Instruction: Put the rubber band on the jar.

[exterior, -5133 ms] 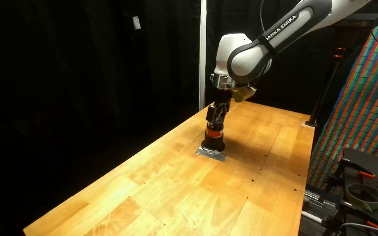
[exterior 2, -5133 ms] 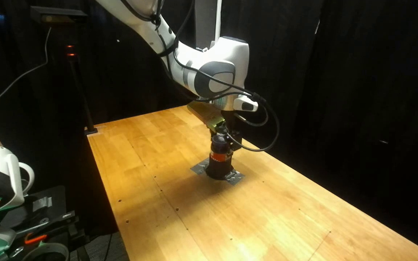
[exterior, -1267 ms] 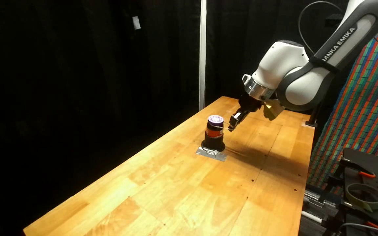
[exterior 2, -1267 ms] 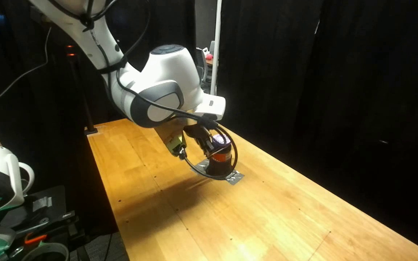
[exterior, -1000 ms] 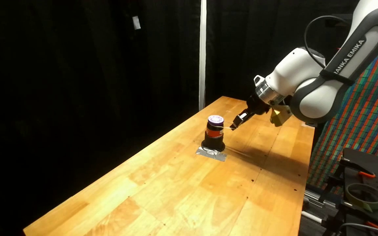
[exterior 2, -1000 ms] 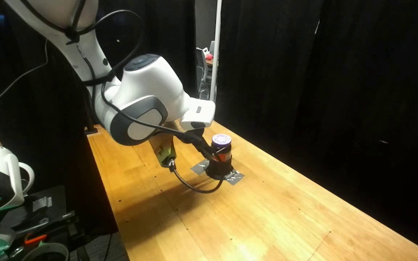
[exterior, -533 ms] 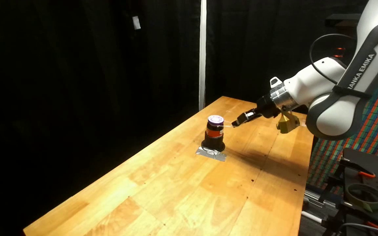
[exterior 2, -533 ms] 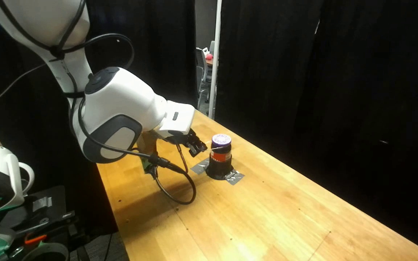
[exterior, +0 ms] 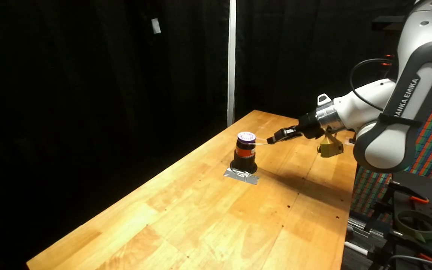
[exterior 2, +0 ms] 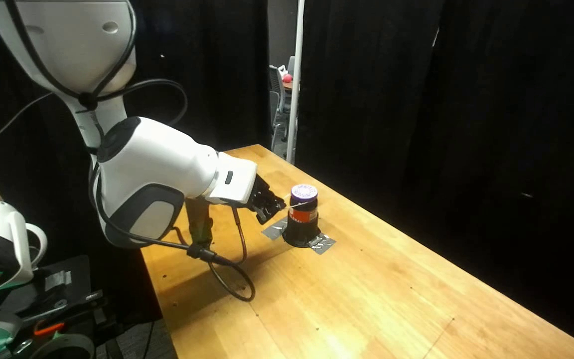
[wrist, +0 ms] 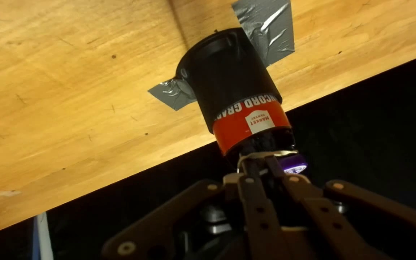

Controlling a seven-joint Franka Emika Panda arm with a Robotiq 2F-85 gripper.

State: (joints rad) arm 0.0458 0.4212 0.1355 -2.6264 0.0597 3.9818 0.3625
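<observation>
The small jar, with its purple lid and orange-red label (exterior: 245, 152) (exterior 2: 303, 216) (wrist: 255, 122), stands upright in a black holder (wrist: 229, 72) on the table. A thin pale rubber band (exterior: 261, 144) (wrist: 262, 155) runs in two strands from the jar's neck, just under the lid, to my fingertips. In the wrist view it wraps round the outer side of one fingertip; whether any of it is pinched is hidden. My gripper (exterior: 270, 141) (wrist: 260, 164) is shut, slanting down, pointing at the jar's top from a short distance beside it.
Silver tape strips (exterior: 242, 176) (wrist: 269, 29) fix the holder to the wooden table (exterior: 201, 225). A black cable loop (exterior 2: 232, 281) hangs below the arm. A side stand with a tape roll (exterior: 416, 225) is beyond the table edge. Black curtains surround the scene.
Earlier my gripper stood upright over the jar's top; it has since drawn back to one side and tilted towards level, with the band stretched between. The jar has stayed in place.
</observation>
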